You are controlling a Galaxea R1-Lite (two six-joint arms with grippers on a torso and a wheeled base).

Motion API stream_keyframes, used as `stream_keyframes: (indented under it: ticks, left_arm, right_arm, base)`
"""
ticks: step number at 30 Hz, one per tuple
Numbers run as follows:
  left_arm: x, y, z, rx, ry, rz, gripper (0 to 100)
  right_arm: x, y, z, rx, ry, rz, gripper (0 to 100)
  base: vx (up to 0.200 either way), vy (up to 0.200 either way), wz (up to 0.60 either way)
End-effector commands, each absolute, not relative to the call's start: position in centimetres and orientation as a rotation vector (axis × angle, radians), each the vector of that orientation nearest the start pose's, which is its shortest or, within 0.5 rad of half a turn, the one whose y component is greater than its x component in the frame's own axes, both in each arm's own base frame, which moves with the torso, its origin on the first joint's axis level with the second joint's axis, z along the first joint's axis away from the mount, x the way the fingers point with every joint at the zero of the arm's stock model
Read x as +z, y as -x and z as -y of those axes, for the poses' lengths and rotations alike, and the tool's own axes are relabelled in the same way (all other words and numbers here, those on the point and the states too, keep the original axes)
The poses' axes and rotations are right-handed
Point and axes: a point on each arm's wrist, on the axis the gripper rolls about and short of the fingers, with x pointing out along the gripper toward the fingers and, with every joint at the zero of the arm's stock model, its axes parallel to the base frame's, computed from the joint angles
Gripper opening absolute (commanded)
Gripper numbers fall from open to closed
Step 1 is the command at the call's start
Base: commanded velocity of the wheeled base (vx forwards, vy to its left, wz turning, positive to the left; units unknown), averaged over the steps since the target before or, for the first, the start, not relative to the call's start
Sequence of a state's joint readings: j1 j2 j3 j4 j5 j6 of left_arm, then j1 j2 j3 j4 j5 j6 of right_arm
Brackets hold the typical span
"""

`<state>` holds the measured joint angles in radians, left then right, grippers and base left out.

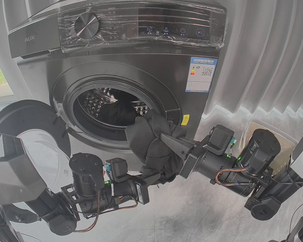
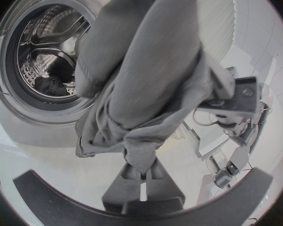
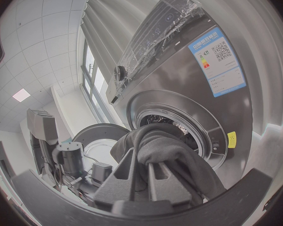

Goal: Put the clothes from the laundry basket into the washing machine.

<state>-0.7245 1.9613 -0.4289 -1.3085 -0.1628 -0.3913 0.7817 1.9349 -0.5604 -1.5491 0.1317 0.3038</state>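
Grey marbled floor (image 1: 192, 212), white pleated curtain (image 1: 269, 51) behind steel-grey washing machine (image 1: 124, 68).

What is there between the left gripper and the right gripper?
The head view shows a bunched dark garment between them: the left gripper holds its lower end, the right gripper its upper part.

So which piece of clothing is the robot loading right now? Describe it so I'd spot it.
Start at the grey washing machine with its round door swung open. In front of the drum opening hangs a bunched dark grey garment, pinched by both the left gripper and the right gripper. Unlike the dark piece already lying inside the drum, it is outside, in the air.
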Motion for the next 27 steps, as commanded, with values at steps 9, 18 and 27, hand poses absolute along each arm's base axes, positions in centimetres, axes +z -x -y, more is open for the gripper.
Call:
stream_keyframes:
  ticks: [9,18,27]
  left_arm:
    - [12.9,-12.9,16.4,-1.050,0.320,-0.243,0]
    - [13.4,-12.4,15.3,-1.101,0.323,-0.226,0]
    - [14.2,-13.5,16.4,-1.060,0.316,-0.157,0]
  right_arm:
    - [11.7,-22.8,-19.1,0.827,-0.298,-0.073,0]
    - [11.4,-22.7,-18.8,0.824,-0.293,-0.089,0]
    - [11.1,-22.9,-17.9,0.793,-0.291,-0.101,100]
  base:
    - [0.000,0.000,0.00]
    - [0.000,0.000,0.00]
    - [0.000,0.000,0.00]
